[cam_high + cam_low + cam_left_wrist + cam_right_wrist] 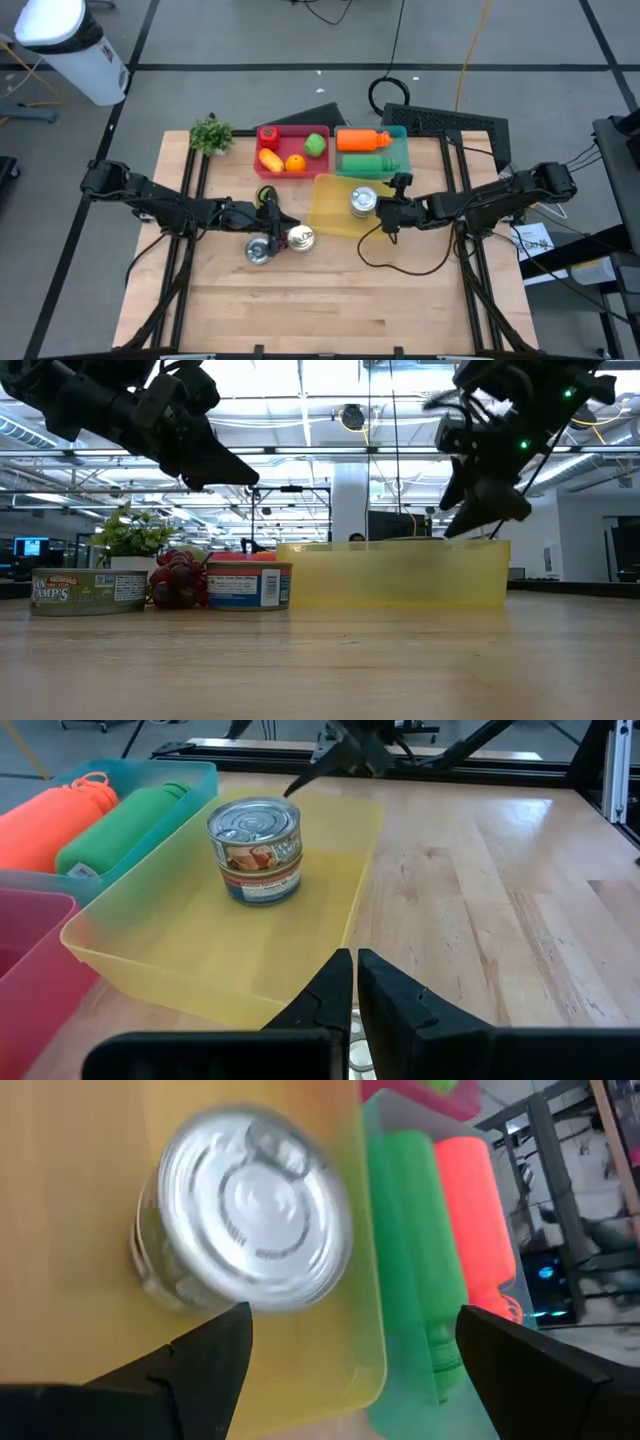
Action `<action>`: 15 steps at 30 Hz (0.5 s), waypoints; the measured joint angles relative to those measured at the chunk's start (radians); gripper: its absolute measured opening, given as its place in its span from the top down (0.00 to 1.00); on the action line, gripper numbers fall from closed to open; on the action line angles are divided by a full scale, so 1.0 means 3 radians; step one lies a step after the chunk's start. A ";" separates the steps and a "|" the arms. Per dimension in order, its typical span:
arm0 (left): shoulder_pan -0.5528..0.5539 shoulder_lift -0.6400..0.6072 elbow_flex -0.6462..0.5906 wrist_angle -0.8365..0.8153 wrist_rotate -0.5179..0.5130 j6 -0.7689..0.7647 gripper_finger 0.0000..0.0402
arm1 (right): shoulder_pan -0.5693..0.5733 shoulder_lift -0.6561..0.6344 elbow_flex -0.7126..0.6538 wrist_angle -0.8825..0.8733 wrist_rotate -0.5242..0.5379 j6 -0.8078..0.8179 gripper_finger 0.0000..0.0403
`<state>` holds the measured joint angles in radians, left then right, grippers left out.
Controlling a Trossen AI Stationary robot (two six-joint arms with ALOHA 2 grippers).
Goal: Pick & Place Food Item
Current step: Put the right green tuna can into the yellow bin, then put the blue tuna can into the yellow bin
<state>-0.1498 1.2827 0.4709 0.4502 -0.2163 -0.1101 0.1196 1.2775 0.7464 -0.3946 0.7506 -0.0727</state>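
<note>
High view: three trays at the back of the table [330,300]. Red tray [292,135] holds four pieces of food: a tomato, a green fruit, an orange, a yellow piece. Teal tray [401,150] holds two bottles, one orange [362,140], one green [368,164]. Yellow tray [330,205] holds two cans [362,201], stacked.

Two more cans on the bare wood: one [260,250] left of the other [301,238], both just in front of the left gripper [274,216]. Grapes [180,580] sit between them in the low view. One small plant [211,134] at the back left corner.

Left gripper's fingers [330,995] pressed together, holding nothing. Right gripper [345,1335] hangs just above the tray's cans, fingers spread wide, nothing between them.
</note>
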 joint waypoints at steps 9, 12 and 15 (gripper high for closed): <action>-0.0001 0.0000 0.0000 0.0034 -0.0011 0.0005 0.92 | 0.0000 -0.0199 -0.0006 0.0599 -0.0777 0.0827 0.19; -0.0001 0.0000 0.0000 0.0051 -0.0011 -0.0001 0.92 | -0.0001 -0.0198 -0.0091 0.1100 -0.0930 0.0829 0.19; -0.0001 0.0000 0.0000 0.0050 -0.0005 -0.0194 0.92 | 0.0000 -0.0196 -0.0208 0.1630 -0.1008 0.0808 0.19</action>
<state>-0.1501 1.2827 0.4709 0.4651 -0.2178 -0.1684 0.1196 1.2188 0.6840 0.0944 0.4481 0.1697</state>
